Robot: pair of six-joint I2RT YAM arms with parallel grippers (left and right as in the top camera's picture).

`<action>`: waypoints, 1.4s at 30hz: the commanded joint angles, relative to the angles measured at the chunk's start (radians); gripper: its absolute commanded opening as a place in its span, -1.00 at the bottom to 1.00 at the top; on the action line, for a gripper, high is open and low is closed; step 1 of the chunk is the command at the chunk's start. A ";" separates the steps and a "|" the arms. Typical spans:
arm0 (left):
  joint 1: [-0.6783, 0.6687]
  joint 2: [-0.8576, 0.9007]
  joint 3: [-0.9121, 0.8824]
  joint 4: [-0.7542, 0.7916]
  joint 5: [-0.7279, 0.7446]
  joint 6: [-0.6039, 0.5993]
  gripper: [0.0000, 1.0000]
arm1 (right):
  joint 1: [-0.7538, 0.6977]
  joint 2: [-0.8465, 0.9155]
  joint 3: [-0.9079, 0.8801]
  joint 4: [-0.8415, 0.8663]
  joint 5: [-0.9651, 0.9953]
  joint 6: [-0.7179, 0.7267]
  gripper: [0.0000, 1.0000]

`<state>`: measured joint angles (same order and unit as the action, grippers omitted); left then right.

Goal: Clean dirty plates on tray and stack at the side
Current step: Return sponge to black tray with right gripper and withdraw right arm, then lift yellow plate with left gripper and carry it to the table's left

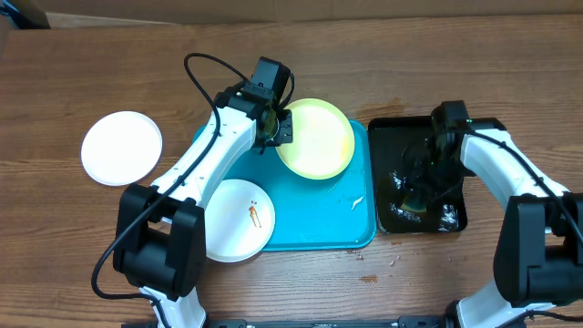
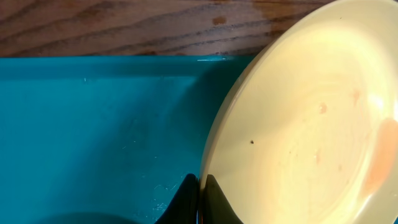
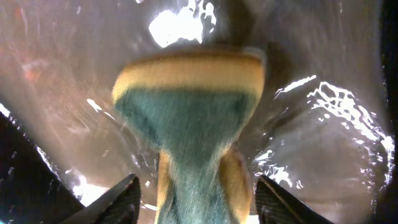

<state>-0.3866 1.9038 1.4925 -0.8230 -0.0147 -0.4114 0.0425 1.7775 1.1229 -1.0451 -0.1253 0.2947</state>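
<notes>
The pale yellow-green plate is tilted over the far part of the cyan tray. My left gripper is shut on its left rim. In the left wrist view the fingers pinch the rim of this plate above the tray, and faint orange smears show on the plate. A white plate with orange smears lies on the tray's near left corner. Another white plate lies on the table at the left. My right gripper is open around a green-and-yellow sponge, its fingers apart from the sponge's sides.
A black tray with water in it stands right of the cyan tray; its wet floor shows under the sponge. Water drops lie on the cyan tray's right side. The wooden table extends around both trays.
</notes>
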 commanded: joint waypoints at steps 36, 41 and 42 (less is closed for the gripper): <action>-0.466 0.006 0.238 0.517 -0.630 0.655 -0.92 | -0.607 0.000 0.447 -0.048 -0.033 0.017 1.00; -0.499 0.056 0.238 0.634 -0.755 0.857 -0.92 | -0.607 0.000 0.447 -0.048 -0.033 0.017 1.00; -0.509 0.067 0.238 0.665 -0.787 0.910 -0.92 | -0.607 0.000 0.447 -0.048 -0.033 0.017 1.00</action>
<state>-0.8787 1.9278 1.7050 -0.1955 -0.6571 0.2996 -0.5625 1.7767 1.5578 -1.0966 -0.1539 0.3107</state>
